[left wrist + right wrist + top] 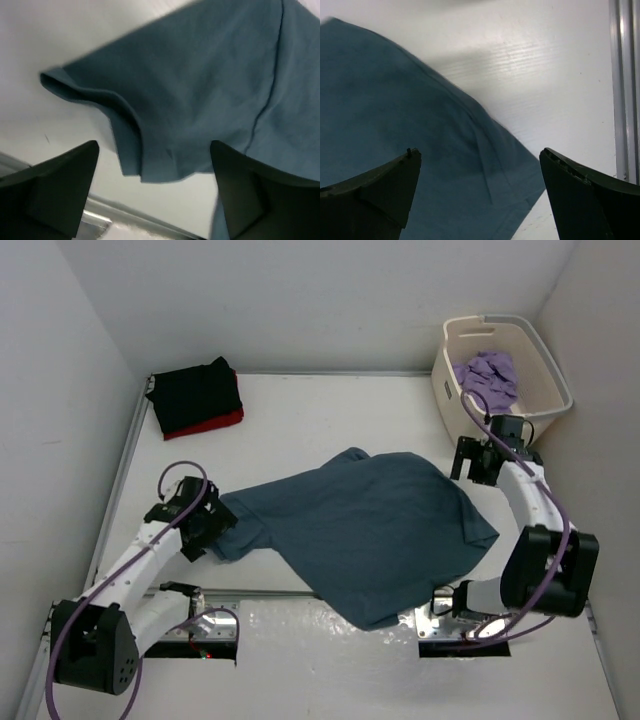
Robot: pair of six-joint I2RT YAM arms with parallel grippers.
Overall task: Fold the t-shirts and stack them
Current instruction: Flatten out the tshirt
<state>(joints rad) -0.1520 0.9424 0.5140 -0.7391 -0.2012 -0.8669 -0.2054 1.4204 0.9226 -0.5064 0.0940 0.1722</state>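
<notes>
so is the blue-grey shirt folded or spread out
Spread out: the blue-grey shirt lies open across the table, a sleeve out to one side, not squared up like the black shirt in the far corner.

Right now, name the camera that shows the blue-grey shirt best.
Top external: the whole blue-grey shirt lies spread on the table. Left wrist shows only a sleeve; right wrist only a corner.

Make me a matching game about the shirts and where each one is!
Things:
1. slate blue cloth t-shirt
2. lavender purple cloth t-shirt
3. black cloth t-shirt
4. red cloth t-shirt

Places:
a. bottom of the far-left pile
b. inside the cream plastic tub
c. spread out on the white table
d. top of the far-left pile

Pairs: 1-c, 2-b, 3-d, 4-a
</notes>
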